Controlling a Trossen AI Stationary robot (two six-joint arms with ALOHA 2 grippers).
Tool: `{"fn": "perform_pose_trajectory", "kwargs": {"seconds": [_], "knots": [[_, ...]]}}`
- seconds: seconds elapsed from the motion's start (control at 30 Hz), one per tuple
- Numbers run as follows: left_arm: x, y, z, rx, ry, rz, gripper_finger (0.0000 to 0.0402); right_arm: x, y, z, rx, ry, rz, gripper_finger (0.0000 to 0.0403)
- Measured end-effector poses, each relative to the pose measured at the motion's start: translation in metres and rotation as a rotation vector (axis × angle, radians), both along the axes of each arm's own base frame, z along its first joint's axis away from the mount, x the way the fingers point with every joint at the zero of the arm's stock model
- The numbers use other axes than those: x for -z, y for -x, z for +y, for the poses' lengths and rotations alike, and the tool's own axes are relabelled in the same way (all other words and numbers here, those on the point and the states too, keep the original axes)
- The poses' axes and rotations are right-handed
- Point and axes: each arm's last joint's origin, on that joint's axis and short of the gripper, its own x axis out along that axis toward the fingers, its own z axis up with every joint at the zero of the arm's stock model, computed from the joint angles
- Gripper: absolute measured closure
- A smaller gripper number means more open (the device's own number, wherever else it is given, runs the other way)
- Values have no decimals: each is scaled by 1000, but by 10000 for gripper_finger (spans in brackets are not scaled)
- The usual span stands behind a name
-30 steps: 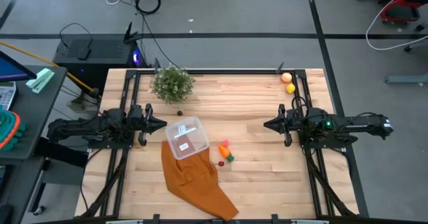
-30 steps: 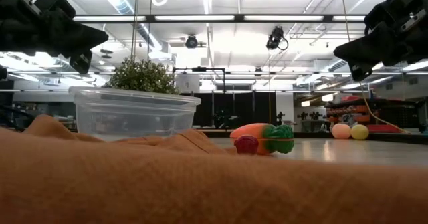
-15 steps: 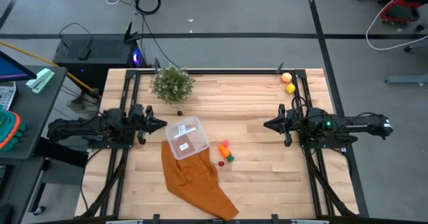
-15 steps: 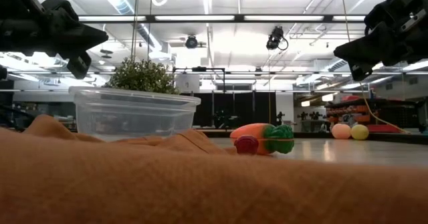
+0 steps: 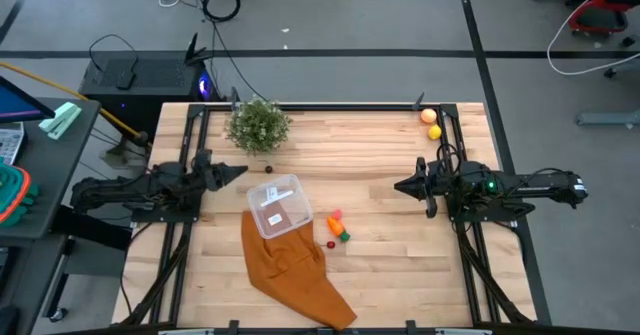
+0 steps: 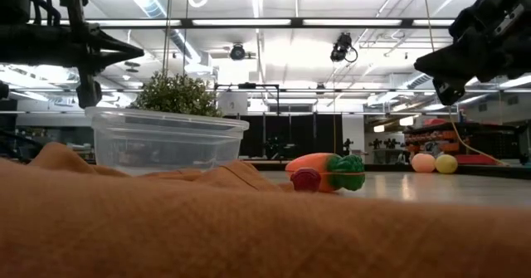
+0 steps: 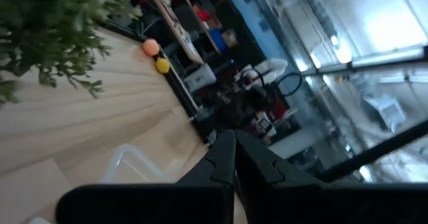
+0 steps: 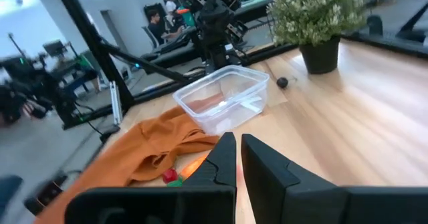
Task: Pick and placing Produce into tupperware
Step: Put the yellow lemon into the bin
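Note:
The clear tupperware (image 5: 275, 205) (image 6: 166, 137) (image 8: 224, 100) sits with its base on the far end of the rust-orange cloth (image 5: 295, 270). To its right on the wood lie the carrot (image 5: 340, 229) (image 6: 323, 170), a red piece (image 5: 331, 244) and a pink piece (image 5: 337, 215). The orange ball (image 5: 428, 116) (image 7: 150, 47) and the lemon (image 5: 434, 132) (image 7: 162, 65) lie at the far right corner. My left gripper (image 5: 243, 171) (image 7: 234, 138) hovers shut, left of the tupperware. My right gripper (image 5: 398, 186) (image 8: 237, 140) hovers shut, right of the carrot.
A bushy potted plant (image 5: 258, 125) (image 6: 176, 95) stands at the far edge, behind the tupperware. A small dark ball (image 5: 268, 169) lies between the two. The cloth (image 6: 249, 228) runs toward the near edge. Bare wood (image 5: 385, 265) lies between the carrot and the right arm.
My left gripper has rolled about its wrist: its fingers, seen broadside a second ago, now show as a thin point in the high and low views. It has also shifted a little toward the far edge. The right arm and the produce have kept still.

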Motion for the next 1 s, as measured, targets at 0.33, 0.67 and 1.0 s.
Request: {"fn": "perform_pose_trajectory", "kwargs": {"seconds": [0.33,0.67,1.0], "knots": [[-28,7,1,-135,-469,-140,391,-10,0,-2,55,-457,-109,403],[-60,22,3,-301,-450,-339,382,-48,12,-10,231,-571,-595,403],[-99,35,5,-404,-529,-367,391,-66,20,-14,353,-695,-770,402]]}}
